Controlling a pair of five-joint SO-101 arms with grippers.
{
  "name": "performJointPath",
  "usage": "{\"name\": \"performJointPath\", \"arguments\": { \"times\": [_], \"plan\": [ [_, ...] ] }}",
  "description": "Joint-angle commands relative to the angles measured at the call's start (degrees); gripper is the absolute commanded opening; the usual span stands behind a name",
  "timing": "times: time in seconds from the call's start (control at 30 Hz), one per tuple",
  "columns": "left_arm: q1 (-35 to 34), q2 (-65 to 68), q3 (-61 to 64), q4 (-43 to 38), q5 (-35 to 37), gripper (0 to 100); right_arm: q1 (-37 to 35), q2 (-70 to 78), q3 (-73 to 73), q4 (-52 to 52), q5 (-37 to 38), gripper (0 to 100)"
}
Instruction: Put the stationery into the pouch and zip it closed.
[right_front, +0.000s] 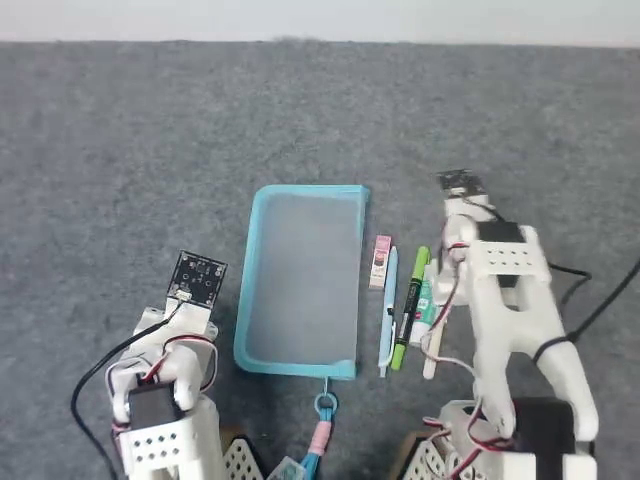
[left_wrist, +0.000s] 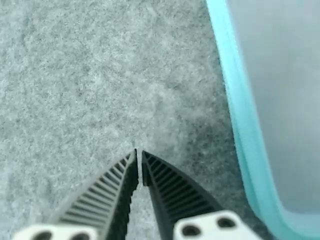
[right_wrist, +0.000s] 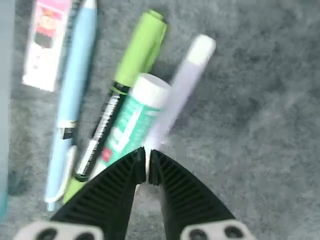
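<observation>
A teal pouch (right_front: 300, 280) lies flat mid-table with its zipper pull (right_front: 325, 405) toward the front. Right of it, side by side, are a pink eraser (right_front: 380, 262), a light blue pen (right_front: 388, 310), a green marker (right_front: 410, 305), a teal-and-white glue stick (right_front: 424, 300) and a pale lilac pen (right_front: 432, 345). My right gripper (right_wrist: 147, 151) is shut with nothing in it, its tips just over the glue stick (right_wrist: 135, 117) and lilac pen (right_wrist: 185, 80). My left gripper (left_wrist: 139, 152) is shut over bare carpet, a little left of the pouch's rim (left_wrist: 235, 110).
Grey carpet (right_front: 150, 150) covers the table, with open room behind and to the left of the pouch. A pink strap (right_front: 318, 440) trails from the zipper pull toward the front edge. The right arm (right_front: 505, 290) stands right of the stationery, the left arm (right_front: 165, 365) at front left.
</observation>
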Motion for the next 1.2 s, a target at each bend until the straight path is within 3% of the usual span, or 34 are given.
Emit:
{"name": "performJointPath", "arguments": {
  "times": [0.0, 0.7, 0.93, 1.1, 1.17],
  "plan": [
    [-0.26, -0.44, -0.31, 0.18, -0.62, 1, 4.18, -3.21, -0.26, -0.66, 0.88, 12.9],
    [-0.26, -0.44, -0.31, 0.18, -0.62, 1, -4.88, -3.12, 10.64, -12.26, 0.53, 14.4],
    [-0.26, -0.44, -0.31, 0.18, -0.62, 1, -4.00, -3.12, 10.99, -12.44, -1.32, 13.9],
    [-0.26, -0.44, -0.31, 0.18, -0.62, 1, 0.13, -3.12, 10.81, -12.44, -1.32, 0.1],
    [-0.26, -0.44, -0.31, 0.18, -0.62, 1, 1.01, -3.12, 10.81, -12.44, -1.32, 3.1]
  ]
}}
